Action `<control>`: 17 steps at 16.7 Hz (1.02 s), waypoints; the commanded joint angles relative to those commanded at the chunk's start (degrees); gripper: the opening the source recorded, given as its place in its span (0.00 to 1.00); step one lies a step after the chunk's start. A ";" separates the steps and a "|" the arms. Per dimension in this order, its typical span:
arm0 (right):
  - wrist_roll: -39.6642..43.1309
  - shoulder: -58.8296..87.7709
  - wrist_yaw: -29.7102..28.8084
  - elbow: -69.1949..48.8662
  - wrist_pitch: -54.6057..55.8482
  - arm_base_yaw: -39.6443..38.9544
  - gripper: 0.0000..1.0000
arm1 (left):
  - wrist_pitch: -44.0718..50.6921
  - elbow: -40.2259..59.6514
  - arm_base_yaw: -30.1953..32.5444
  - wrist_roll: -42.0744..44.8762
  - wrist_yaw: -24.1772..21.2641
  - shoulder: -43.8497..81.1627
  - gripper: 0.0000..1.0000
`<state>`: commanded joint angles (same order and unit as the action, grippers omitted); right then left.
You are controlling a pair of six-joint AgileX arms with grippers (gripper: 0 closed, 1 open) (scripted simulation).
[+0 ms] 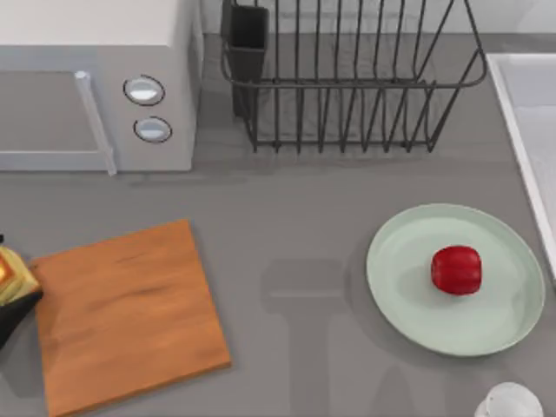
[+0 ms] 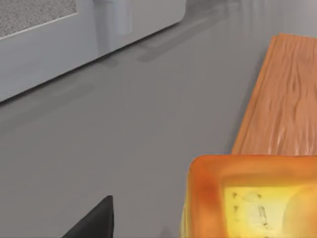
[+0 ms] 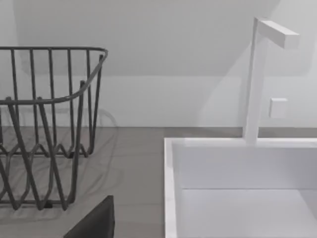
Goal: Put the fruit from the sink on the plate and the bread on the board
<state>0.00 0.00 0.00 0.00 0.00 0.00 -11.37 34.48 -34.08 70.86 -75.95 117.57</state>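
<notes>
Fruit (image 1: 456,269) sits on the plate (image 1: 408,300), right side of the table near the sink (image 1: 530,130). Bread (image 1: 10,271) is at the far left edge, just off the board (image 1: 130,313), clamped in the left gripper (image 1: 9,291). Right gripper: can't tell whether its fingers are open.

Bright even light, soft shadows, sharp

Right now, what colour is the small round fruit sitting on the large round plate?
Glossy red; the small rounded fruit lies on the pale mint-green plate, best seen from the top view.
</notes>
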 joint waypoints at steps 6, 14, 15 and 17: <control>0.00 0.00 0.00 0.00 0.00 0.00 1.00 | -1.37 0.04 0.19 -0.81 0.11 0.72 1.00; 0.00 0.00 0.00 0.00 0.00 0.00 1.00 | -1.37 0.04 0.19 -0.81 0.11 0.72 0.40; 0.00 0.00 0.00 0.00 0.00 0.00 1.00 | -1.37 0.04 0.19 -0.81 0.11 0.72 0.32; 0.00 0.00 0.00 0.00 0.00 0.00 1.00 | -1.37 0.04 0.19 -0.81 0.11 0.72 0.17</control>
<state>0.00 0.00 0.00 0.00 0.00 0.00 -12.74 34.52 -33.89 70.05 -75.84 118.29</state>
